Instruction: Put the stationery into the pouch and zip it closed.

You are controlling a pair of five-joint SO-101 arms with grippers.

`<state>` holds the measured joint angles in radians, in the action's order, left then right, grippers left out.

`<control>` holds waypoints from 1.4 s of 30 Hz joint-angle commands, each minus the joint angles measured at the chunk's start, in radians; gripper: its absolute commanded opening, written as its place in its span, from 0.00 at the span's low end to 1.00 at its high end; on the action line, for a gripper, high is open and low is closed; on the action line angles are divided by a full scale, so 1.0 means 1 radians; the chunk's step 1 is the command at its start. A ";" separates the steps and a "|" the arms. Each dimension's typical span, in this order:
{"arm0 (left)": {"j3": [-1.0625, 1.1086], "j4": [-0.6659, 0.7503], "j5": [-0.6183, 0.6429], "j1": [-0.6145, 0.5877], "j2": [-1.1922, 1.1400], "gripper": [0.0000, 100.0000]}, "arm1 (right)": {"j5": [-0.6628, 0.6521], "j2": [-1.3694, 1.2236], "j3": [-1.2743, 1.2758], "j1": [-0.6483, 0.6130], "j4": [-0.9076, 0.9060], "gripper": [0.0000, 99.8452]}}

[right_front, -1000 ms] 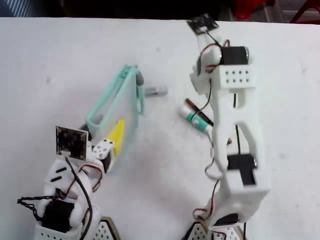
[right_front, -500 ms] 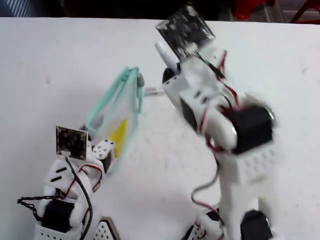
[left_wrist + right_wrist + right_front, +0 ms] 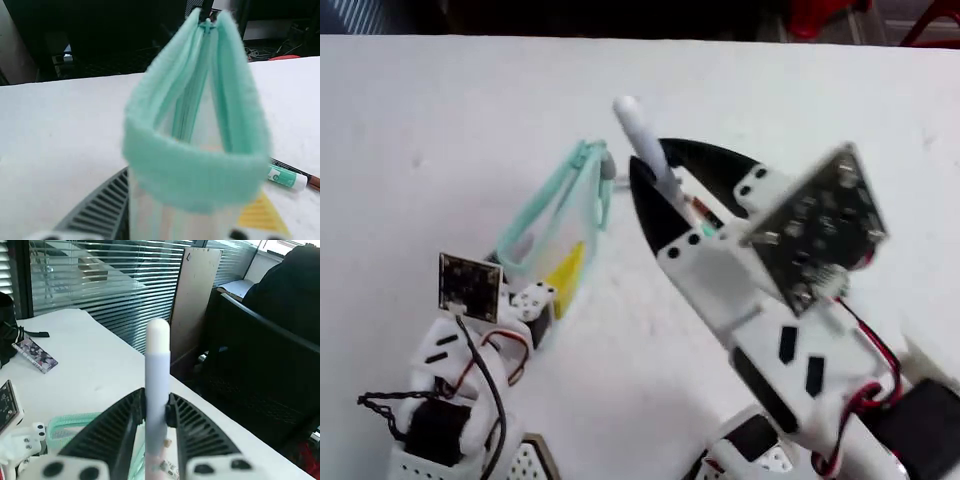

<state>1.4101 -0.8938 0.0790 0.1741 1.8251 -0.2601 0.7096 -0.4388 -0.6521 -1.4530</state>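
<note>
A clear pouch (image 3: 555, 225) with mint-green trim stands on edge on the white table, mouth open. My left gripper (image 3: 535, 300) is shut on its near end. In the left wrist view the pouch's mouth (image 3: 195, 165) gapes wide, with a yellow item (image 3: 260, 215) inside. My right gripper (image 3: 655, 165) hovers high beside the pouch's far end, shut on a white pen (image 3: 638, 140) that sticks out past the black jaws. In the right wrist view the white pen (image 3: 157, 370) stands up between the jaws of the right gripper (image 3: 157, 395), above the pouch trim (image 3: 70, 422).
A green-capped marker (image 3: 285, 177) and a dark pen lie on the table beside the pouch; in the high view a bit of them (image 3: 700, 212) peeks out under the raised right arm. A small card (image 3: 34, 354) lies farther off on the table.
The right arm has risen from the table and swung toward the pouch, now with the white pen in its jaws. The left arm and pouch have barely shifted.
</note>
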 commanded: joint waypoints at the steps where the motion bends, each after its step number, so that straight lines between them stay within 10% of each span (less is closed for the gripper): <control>1: -0.008 0.008 0.011 0.012 -0.008 0.24 | 0.021 0.038 0.040 -0.013 0.067 0.02; 16: -0.009 -0.014 0.006 0.091 -0.008 0.24 | 0.344 -0.085 0.242 -0.116 0.473 0.02; 42: -0.009 -0.011 0.006 0.090 -0.008 0.24 | 0.256 -0.033 0.485 -0.143 0.455 0.02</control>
<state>1.4101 -0.9014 0.0790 0.2463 1.8251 0.0652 0.6268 0.0506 -0.7948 -0.9759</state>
